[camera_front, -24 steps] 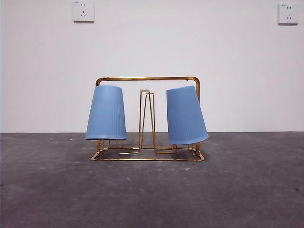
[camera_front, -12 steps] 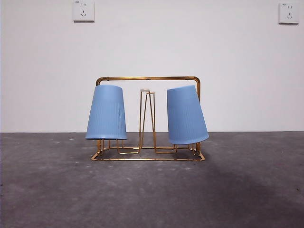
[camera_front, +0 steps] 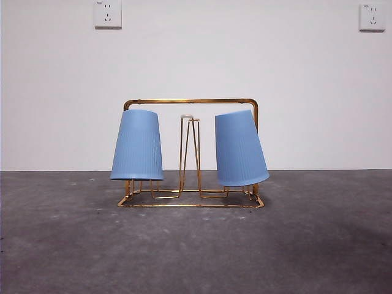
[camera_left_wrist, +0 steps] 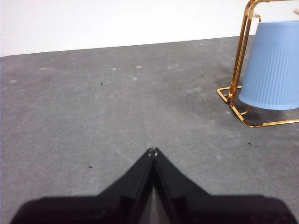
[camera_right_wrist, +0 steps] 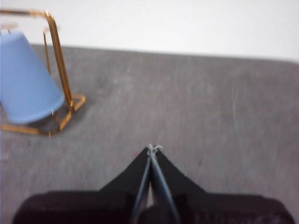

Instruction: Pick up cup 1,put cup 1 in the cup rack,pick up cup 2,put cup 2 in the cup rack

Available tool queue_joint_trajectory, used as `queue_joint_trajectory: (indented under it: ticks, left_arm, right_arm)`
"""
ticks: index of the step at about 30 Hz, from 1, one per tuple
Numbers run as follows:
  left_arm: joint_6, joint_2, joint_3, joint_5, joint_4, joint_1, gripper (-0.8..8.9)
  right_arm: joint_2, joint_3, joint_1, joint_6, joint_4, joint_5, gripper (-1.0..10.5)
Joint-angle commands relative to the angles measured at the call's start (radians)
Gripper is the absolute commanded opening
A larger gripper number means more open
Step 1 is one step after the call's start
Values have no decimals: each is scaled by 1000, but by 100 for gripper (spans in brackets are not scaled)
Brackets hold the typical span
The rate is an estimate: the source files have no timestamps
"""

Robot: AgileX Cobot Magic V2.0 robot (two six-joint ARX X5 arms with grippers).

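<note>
The cup rack (camera_front: pixel 190 153) stands at the centre of the front view on the dark grey surface (camera_front: pixel 196 245), its gold wire frame arching over two upside-down blue cups. Cup 1 (camera_front: pixel 136 146) hangs on the prongs at the left end of the rack, nearly upright, its mouth facing down just above the base wires. Cup 2 (camera_front: pixel 239 149) sits on the prongs at the right end, tilted so that its closed top leans toward the middle of the rack and its rim swings out to the right, beside the frame's right post. Between them rises a narrow pair of bare prongs (camera_front: pixel 190 153).

Compared with the front views from a second and half a second ago, almost nothing differs: both cups and the rack keep the same places and the same tilt.

No arm appears in the front view. In the left wrist view the left gripper (camera_left_wrist: pixel 152 150) hovers over bare surface with its jaws pressed together, holding nothing; one cup and a rack corner show at the right edge of that frame. In the blurred right wrist view the right gripper (camera_right_wrist: pixel 153 148) likewise has its jaws closed on nothing, with the tilted cup and rack at the upper left.

Two wall sockets (camera_front: pixel 108 13) sit in the top corners of the front view.
</note>
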Motion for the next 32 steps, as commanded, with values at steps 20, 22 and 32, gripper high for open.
queue_joint_trajectory:
  ticks: [20,22,32]
  left_arm:
    - [-10,21,-10,0,7,4,-3]
    - [-10,21,-10,0,7,4,-3]
    - [-10,21,-10,0,7,4,-3]
  right_arm:
    - [-1,-10,0,42,6,11,2]
    - [-1,-10,0,42,6,11,2]
    - [-1,-10,0,42,6,11,2]
